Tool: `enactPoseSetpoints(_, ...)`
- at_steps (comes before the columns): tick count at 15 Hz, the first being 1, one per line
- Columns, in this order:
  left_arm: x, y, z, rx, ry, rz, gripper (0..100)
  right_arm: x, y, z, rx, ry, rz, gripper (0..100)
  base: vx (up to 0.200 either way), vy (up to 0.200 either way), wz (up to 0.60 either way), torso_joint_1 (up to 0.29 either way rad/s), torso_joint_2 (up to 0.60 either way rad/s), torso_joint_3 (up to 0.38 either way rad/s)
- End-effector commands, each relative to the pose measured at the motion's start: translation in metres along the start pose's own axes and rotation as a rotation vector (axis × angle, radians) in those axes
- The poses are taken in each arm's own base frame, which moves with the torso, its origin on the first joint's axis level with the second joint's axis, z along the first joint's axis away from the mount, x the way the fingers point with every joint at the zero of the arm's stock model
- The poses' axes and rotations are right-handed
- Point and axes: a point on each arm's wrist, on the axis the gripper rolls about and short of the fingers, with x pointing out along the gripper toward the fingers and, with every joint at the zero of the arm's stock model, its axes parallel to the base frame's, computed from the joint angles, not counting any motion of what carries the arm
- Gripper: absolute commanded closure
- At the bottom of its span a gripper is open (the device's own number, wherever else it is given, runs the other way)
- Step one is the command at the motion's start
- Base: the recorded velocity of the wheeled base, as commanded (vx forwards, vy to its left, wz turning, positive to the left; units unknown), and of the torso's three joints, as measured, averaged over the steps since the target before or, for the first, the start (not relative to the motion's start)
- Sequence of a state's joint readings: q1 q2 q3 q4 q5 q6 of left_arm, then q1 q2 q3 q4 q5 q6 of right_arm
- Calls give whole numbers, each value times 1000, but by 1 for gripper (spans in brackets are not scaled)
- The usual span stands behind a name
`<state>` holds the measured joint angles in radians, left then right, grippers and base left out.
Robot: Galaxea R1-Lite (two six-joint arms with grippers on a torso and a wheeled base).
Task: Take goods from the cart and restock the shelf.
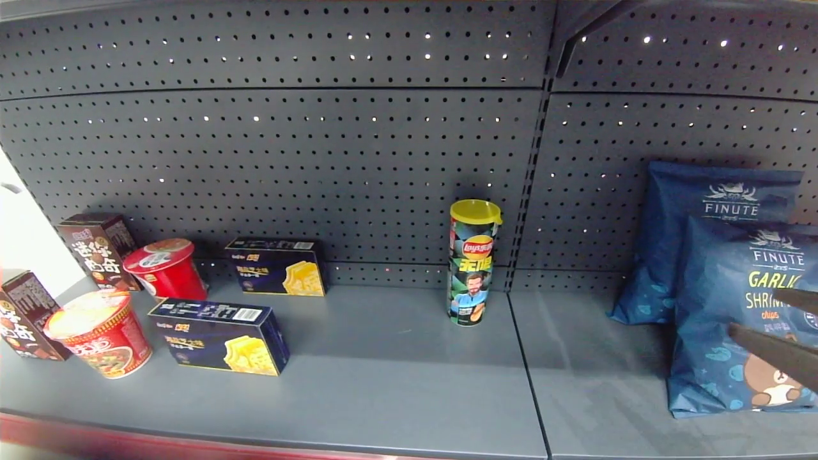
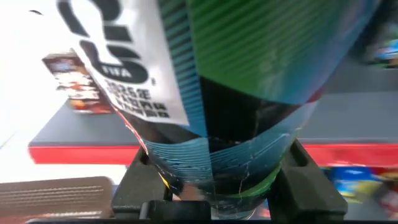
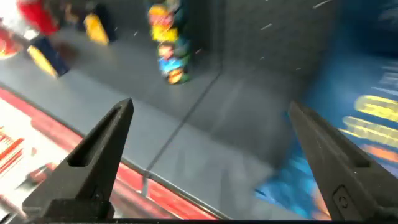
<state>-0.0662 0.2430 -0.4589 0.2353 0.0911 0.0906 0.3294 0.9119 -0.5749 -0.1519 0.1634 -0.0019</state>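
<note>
**Shelf bay, one level: stock and grippers as I logged them**

Surface: the grey metal shelf deck (image 1: 396, 377) ran in two sections that met at a seam right of centre. It was backed by a dark pegboard panel (image 1: 287, 160) and fronted by a red edge strip (image 1: 128, 441).

Left section, from the far left:
- Two brown cartons, one at the back (image 1: 99, 249) and one at the front (image 1: 25, 316).
- Two red cup noodles, rear (image 1: 167, 268) and front (image 1: 99, 332), both tilted.
- Two dark blue cracker boxes lying flat, one against the panel (image 1: 278, 266) and one nearer the edge (image 1: 220, 335).
- One standing chip canister (image 1: 474, 262) with a yellow lid, upright near the seam and apart from the rest.

Right section: two blue shrimp-chip bags. The rear bag (image 1: 709, 236) leaned on the panel and the front bag (image 1: 748, 319) overlapped it.

Grippers:
- I saw the right gripper (image 3: 211, 168) over the right section in front of the bags, its fingers spread wide and holding nothing.
- The left gripper (image 2: 217, 190) was clamped around the base of a held chip canister (image 2: 249, 74), blue and green striped, in front of the shelf's red strip.
</note>
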Motion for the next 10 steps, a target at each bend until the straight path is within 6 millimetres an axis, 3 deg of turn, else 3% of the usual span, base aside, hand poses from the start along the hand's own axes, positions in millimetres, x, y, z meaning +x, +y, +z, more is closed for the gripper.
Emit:
enactPoseSetpoints(1, 7, -2, 0, -40, 34, -47, 100, 58, -1, -10, -40, 149, 62, 0, 0, 0, 0, 0, 0, 0)
enactPoseSetpoints(4, 11, -4, -12, -117, 64, -88, 100, 108, 4, -9, -88, 141, 222, 0, 0, 0, 0, 0, 0, 0)
enactPoseSetpoints(7, 8, -4, -15, -118, 51, -60, 100, 161, -12, -15, -87, 75, 309, 0, 0, 0, 0, 0, 0, 0)
enactPoseSetpoints(10, 6, -3, -13, -121, 40, -58, 100, 202, -15, -30, -86, 93, 365, 0, 0, 0, 0, 0, 0, 0)
